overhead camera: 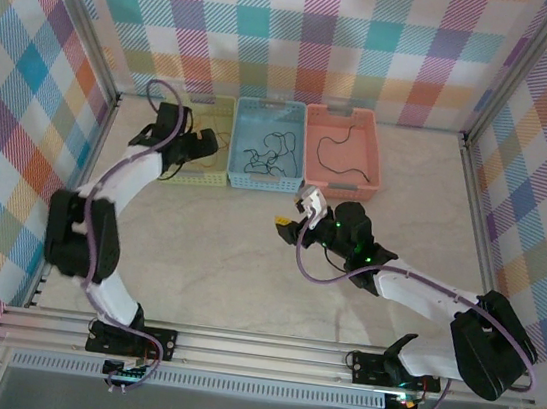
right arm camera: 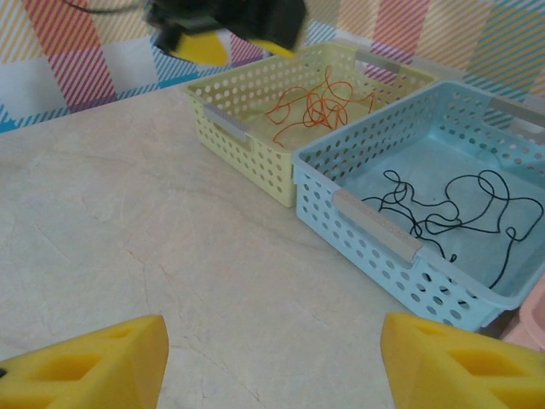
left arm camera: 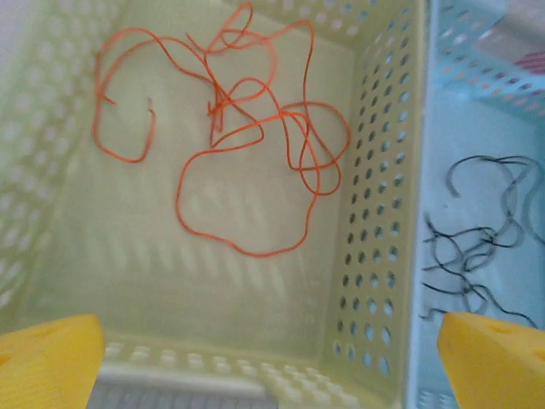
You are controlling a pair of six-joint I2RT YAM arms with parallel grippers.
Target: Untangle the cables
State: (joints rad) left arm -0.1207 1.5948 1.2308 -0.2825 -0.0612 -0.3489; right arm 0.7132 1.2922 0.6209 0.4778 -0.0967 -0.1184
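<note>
Cables (overhead camera: 265, 155), three in all, lie at the far edge of my bench (overhead camera: 233, 280), one to a basket. Nearest me, my two arms are bolted to a metal rail (overhead camera: 264, 350) along the bench's front edge. The bench top is pale and marbled, and bare across its middle. Over that bare stretch hangs the right claw (right arm camera: 272, 341), its two yellow fingers spread wide with nothing but bench between them.

Farther on, three perforated baskets stand side by side, close together: a yellow-green basket (right arm camera: 247, 155) on the left, a blue basket (right arm camera: 358, 232) in the centre, a pink basket (overhead camera: 342, 112) on the right. The orange-red cable (right arm camera: 317, 108) sprawls in loose loops on the yellow-green basket's floor. A dark cable (right arm camera: 423, 217) lies tangled in the blue one. A short black cable (overhead camera: 328, 143) curves across the pink one. The left claw (left arm camera: 271, 341) hangs over the yellow-green basket, released, its fingers wide apart above the orange-red loops and gripping nothing.

Behind the baskets, and on both sides, I see walls of pastel plaid cloth (overhead camera: 307, 27).
</note>
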